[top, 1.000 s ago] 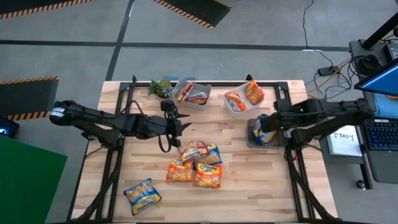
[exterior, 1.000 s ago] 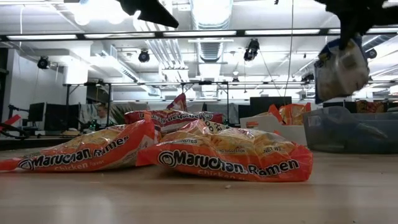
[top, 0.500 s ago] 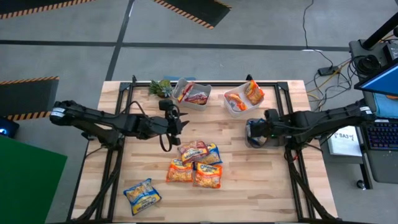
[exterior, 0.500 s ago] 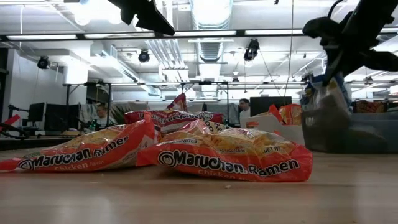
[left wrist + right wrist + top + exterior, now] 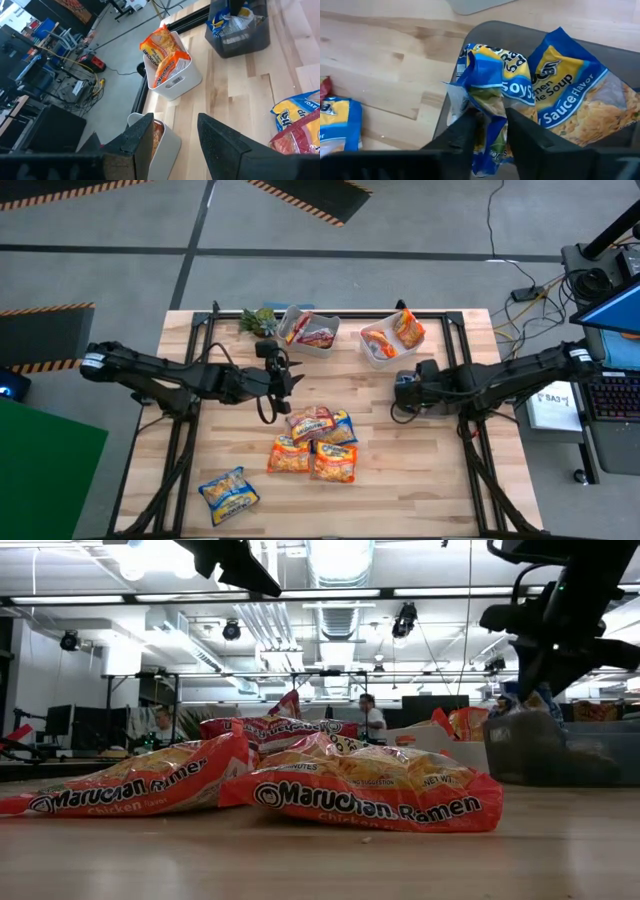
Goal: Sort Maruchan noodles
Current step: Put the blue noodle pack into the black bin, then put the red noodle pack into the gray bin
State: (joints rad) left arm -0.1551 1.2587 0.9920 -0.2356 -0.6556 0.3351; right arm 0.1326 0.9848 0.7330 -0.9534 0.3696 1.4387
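Note:
My right gripper (image 5: 490,131) hangs over the grey tub (image 5: 436,406) at the table's right, pointing steeply down. Its fingers are a little apart, one on each side of the crumpled end of a blue-yellow Maruchan packet (image 5: 492,82). That packet stands in the tub beside another blue-yellow one (image 5: 570,100). My left gripper (image 5: 290,375) hovers open, holding nothing, just beyond the loose pile of packets (image 5: 315,442) in the table's middle. One more blue-yellow packet (image 5: 229,492) lies near the left front. My right gripper comes at the packet's crumpled upper end (image 5: 492,117) from above, and that end fills the narrow gap between its fingers. I cannot tell whether they touch it. The packet stands on end inside the grey tub.
A white tub (image 5: 308,330) with pink-red packets and a white tub (image 5: 388,340) with orange ones stand at the far edge. A small green plant (image 5: 257,320) is to their left. Black frame rails run along both sides of the table.
My right gripper has come down and a little toward the table's left with the blue-yellow packet. The packet hung clear above the grey tub a second ago and now stands inside it.

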